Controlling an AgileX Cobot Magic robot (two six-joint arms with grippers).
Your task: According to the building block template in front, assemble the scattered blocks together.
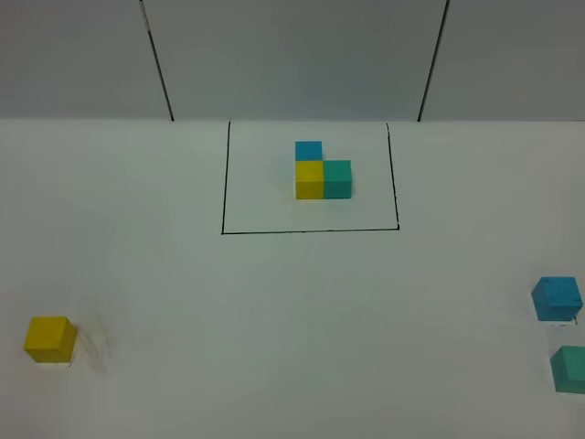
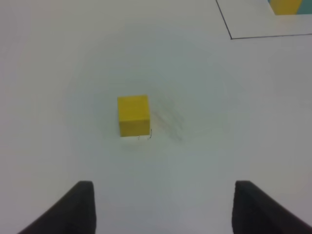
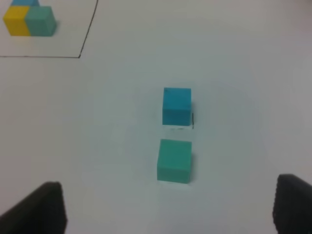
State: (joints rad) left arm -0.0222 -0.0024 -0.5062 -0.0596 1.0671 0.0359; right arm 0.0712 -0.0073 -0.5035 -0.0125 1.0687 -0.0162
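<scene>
Inside the black outline (image 1: 311, 230) at back, template (image 1: 323, 174) is sitting as ref, fenced off from loose pcs. Yellow cube (image 1: 49, 338) is lying far L; blue cube (image 1: 557, 298) + green cube (image 1: 570, 369) far R. L gripper (image 2: 164, 187) and R gripper (image 3: 170, 184) are hanging above them, fingers spread wide, empty, prob. lining up pickups.

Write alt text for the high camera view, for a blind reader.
Three joined cubes, blue, yellow and green, form an L inside a black rectangle on a white table. Loose cubes lie nearer: yellow cube left, blue cube and green cube right.
</scene>
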